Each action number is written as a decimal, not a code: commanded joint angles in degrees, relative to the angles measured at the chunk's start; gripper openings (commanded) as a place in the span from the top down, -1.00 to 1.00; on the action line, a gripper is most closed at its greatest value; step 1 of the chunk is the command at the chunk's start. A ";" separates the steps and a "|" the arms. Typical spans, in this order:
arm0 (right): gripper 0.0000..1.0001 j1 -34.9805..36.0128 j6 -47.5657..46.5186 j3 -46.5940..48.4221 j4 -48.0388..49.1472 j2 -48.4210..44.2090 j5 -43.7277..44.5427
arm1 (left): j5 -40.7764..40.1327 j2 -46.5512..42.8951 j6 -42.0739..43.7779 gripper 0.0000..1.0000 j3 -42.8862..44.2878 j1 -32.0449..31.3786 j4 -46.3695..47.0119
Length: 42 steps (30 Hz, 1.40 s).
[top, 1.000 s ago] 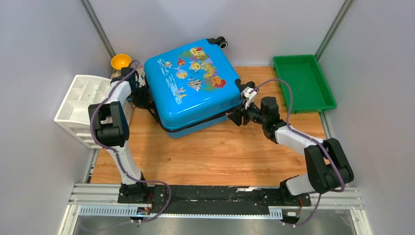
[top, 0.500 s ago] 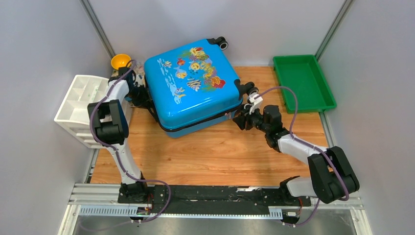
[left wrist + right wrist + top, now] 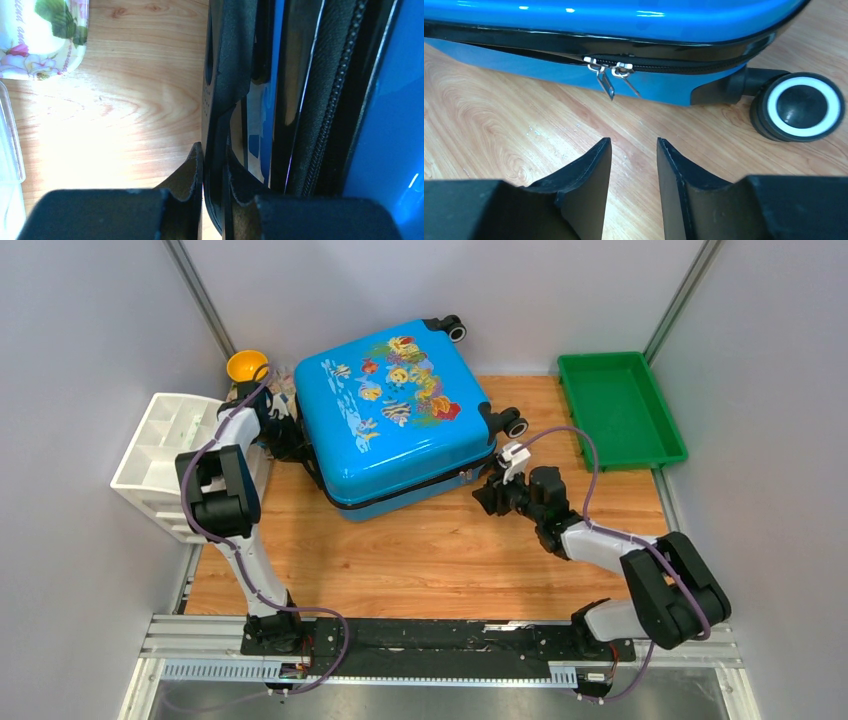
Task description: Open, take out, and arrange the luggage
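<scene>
- 2 arms flank the luggage (image 3: 395, 420), which lies flat on the wooden table (image 3: 430, 560), printed shell up, at the far middle and turned at a slant to the table's edges.
- The lid is down on the base, with a black seam running round the near side.
- 2 of its black wheels show in the top view: 1 at the far corner against the back wall, 1 at the right corner (image 3: 515, 427).
- The left gripper (image 3: 214, 152) is at the luggage's left side and is clamped on the luggage by a black strip (image 3: 227, 75) that runs along that side; its fingers (image 3: 194, 167) press the strip from both sides.
- Just right of the strip in the left wrist view runs the black zip band, then the blue shell.
- The right gripper (image 3: 634, 142) hovers low over the table, just off the luggage's near right edge, its fingers apart with only bare wood between them.
- It points at 2 silver zip pulls (image 3: 614, 75), which hang side by side from the seam, apart from the fingertips.
- The right corner wheel sits just to the right of the pulls.
- 1 green tray (image 3: 615, 405) lies at the far right, well apart from the luggage.
- 1 white organiser (image 3: 170, 455) stands at the left edge, beside the left arm.
- 1 yellow bowl (image 3: 246, 365) sits at the far left corner.
- 1 flower-printed plate lies on the wood near the left gripper.
</scene>
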 commanded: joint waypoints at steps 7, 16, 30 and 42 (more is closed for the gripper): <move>0.22 2.69 -2.12 7.11 3.67 6.02 5.64 | 1.14 -0.31 3.74 1.00 0.40 0.82 2.38; 0.29 2.60 -3.35 9.31 3.84 8.04 5.21 | 1.06 0.30 2.95 1.00 0.14 0.91 3.26; 0.44 2.78 -3.09 10.63 4.45 9.54 3.28 | 2.64 2.06 -0.57 1.00 0.49 1.87 3.08; 1.00 -2.92 -2.47 11.07 -5.21 4.27 7.49 | 1.23 4.61 0.57 1.00 4.17 3.19 2.03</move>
